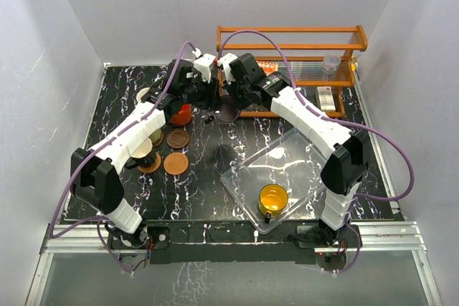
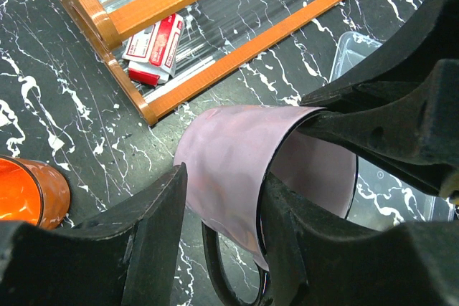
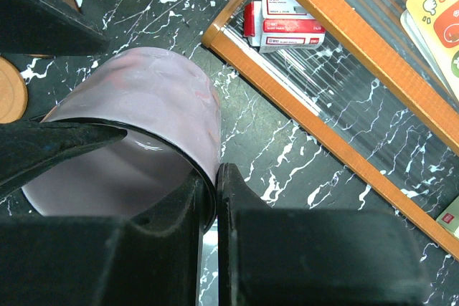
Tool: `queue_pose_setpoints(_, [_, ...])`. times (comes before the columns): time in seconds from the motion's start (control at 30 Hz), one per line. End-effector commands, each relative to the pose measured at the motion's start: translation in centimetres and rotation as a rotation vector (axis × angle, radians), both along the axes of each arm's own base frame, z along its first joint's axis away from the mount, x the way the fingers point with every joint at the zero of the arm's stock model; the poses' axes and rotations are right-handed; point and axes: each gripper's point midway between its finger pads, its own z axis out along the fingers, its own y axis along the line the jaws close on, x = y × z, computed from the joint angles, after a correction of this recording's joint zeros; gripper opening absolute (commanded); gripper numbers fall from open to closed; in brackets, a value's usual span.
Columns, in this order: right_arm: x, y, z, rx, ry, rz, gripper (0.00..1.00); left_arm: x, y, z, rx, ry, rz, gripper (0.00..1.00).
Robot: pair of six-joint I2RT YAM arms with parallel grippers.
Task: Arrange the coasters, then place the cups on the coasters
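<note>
Right gripper [image 3: 214,177] clenched on the rim of the mauve cup [image 3: 154,94], one finger inside it. Left gripper [image 2: 222,184] straddles the cup's side; whether it grips cannot be told. The cup is at the far middle of the table [image 1: 208,191], near the wooden rack [image 3: 301,112].

- You have the rack [image 1: 290,30] at far right, with staple boxes [image 3: 287,26] lying in its left end.
- The far mug [image 3: 158,98] is just near of the rack's left corner.
- The tray [image 1: 301,148] lies near right, with a second mug [image 1: 273,198] in it.
- The coasters [image 1: 176,163] lie at left.

surface [image 1: 208,191]: black, white marble veining
mauve cup [image 3: 143,98]: mauve inside and out
tray cup [image 1: 273,197]: yellow
rack [image 1: 287,30]: orange
coasters [image 1: 175,163]: orange-brown
</note>
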Motion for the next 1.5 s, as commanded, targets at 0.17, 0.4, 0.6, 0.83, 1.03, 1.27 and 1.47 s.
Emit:
queue_pose_setpoints(0.17, [2.0, 2.3, 7.4, 0.193, -0.164, -0.042, 0.00, -0.6, 0.2, -1.5, 0.046, -0.018, -0.019, 0.39])
queue_pose_setpoints(0.4, [2.3, 2.3, 7.0, 0.191, -0.161, -0.058, 0.00, -0.9, 0.3, -1.8, 0.047, -0.014, -0.025, 0.41])
queue_pose_setpoints(0.6, [2.3, 2.7, 8.0, 0.228, -0.175, -0.050, 0.00, -1.2, 0.5, -2.1, 0.054, -0.019, -0.028, 0.42])
queue_pose_setpoints(0.83, [0.8, 4.1, 9.5, 0.317, -0.176, 0.047, 0.00, -1.2, 0.7, -2.1, 0.069, -0.032, -0.034, 0.23])
queue_pose_setpoints(1.03, [-0.1, 4.9, 9.1, 0.341, -0.145, 0.106, 0.04, -1.2, 1.1, -1.1, 0.075, -0.061, -0.029, 0.00])
queue_pose_setpoints(1.27, [-0.7, 3.9, 8.0, 0.311, -0.138, 0.110, 0.16, -1.2, 2.0, 0.5, 0.077, -0.099, -0.009, 0.00])
queue_pose_setpoints(1.47, [-0.9, 2.1, 8.6, 0.316, -0.159, 0.136, 0.36, -1.3, 3.9, 0.4, 0.128, -0.121, 0.013, 0.00])
